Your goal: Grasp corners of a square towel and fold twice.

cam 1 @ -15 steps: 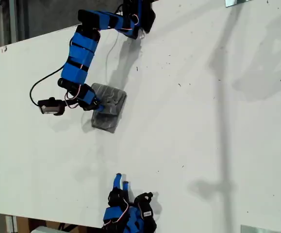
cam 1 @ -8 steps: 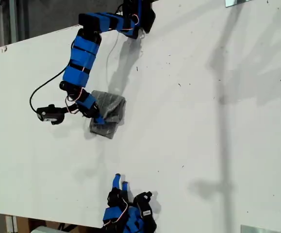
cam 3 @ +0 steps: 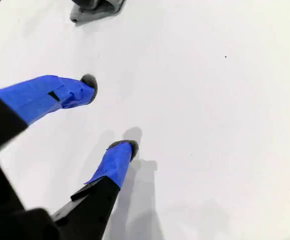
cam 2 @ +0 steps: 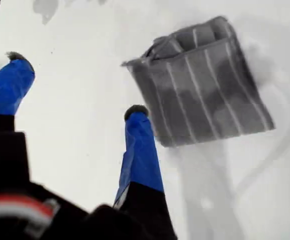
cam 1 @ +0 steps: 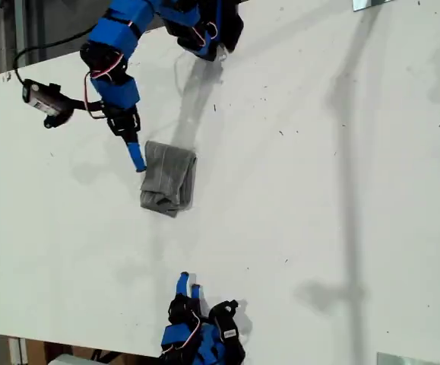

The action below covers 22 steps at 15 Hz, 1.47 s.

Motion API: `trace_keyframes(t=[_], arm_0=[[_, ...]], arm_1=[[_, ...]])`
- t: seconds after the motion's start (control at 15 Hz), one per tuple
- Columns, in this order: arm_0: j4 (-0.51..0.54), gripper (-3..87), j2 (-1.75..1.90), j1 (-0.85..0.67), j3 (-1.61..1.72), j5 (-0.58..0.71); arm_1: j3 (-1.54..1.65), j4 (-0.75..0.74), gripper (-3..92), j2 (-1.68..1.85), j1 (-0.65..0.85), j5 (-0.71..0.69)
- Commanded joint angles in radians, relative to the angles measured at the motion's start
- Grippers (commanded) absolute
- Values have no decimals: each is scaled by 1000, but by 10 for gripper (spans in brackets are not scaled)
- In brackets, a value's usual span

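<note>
White counter (cam 1: 341,228) carries the scene. My first tool (cam 2: 77,90), released and empty, hangs just beside the towel (cam 1: 169,179), a compact folded packet, folding seemingly done. My second tool (cam 3: 102,112), also spread, idles well apart.

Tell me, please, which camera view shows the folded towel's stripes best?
The first wrist view: the towel fills much of the frame, its pale stripes and stacked layers clear. The exterior view shows it whole but small, stripes barely visible. The second wrist view catches only an edge of it at the frame's border.
</note>
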Motion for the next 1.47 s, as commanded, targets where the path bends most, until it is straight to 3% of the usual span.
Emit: trace_keyframes(t=[0.0,0.27,0.47,0.6,0.67,0.8,1.0,1.4], arm_0=[[-15,213,5,-2,5,9],[-3,212,5,21,2,-14],[-3,211,5,17,2,40],[-6,209,5,31,3,164],[-11,208,5,29,6,230],[-14,205,5,29,8,291],[-21,192,5,28,9,468],[-21,192,5,28,11,460]], arm_1=[[555,-141,394,428,-141,227],[940,-57,458,983,-391,525],[1000,216,310,1163,-426,680],[1031,307,288,1163,-436,813],[1023,350,285,1163,-431,825],[1014,383,282,1163,-422,663],[1012,383,277,1163,-423,664],[1012,383,248,1163,-425,664]])
